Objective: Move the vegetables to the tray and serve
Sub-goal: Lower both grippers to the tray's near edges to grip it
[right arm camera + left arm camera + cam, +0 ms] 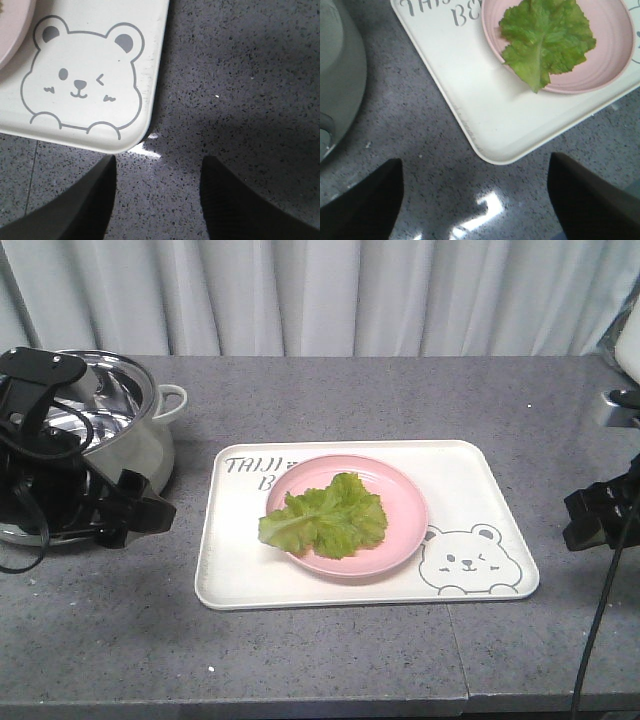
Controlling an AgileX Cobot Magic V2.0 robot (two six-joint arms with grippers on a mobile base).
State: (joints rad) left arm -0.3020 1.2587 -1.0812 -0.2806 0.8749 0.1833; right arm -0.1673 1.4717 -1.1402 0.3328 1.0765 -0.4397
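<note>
Two grippers are in play, both empty. The left gripper (pixel 475 200) hangs with its jaws spread wide over bare table (pixel 420 130), just off one corner of the tray (pixel 485 120). The right gripper (pixel 157 195) hovers with a narrower gap just off the corner by the bear drawing (pixel 82 80).

The lettuce leaf (pixel 325 515) already lies on the pink plate (pixel 400 495), which stands on the tray, so serving looks like what is left.

Several things could go wrong from here:
- The tray's rim is low and sits flat on the table, so a finger may skid over it instead of getting under it.
- If one side rises before the other, the tray tilts, and the loose plate could slide towards the low edge.
- The leaf's stalk end overhangs the plate's rim on the left, so a jolt might tip the leaf off.
- The pot (pixel 150 435) stands close behind the left arm, and a wide swing could knock it.

Counted: one leaf, one plate, one tray, one pot, two grippers.
</note>
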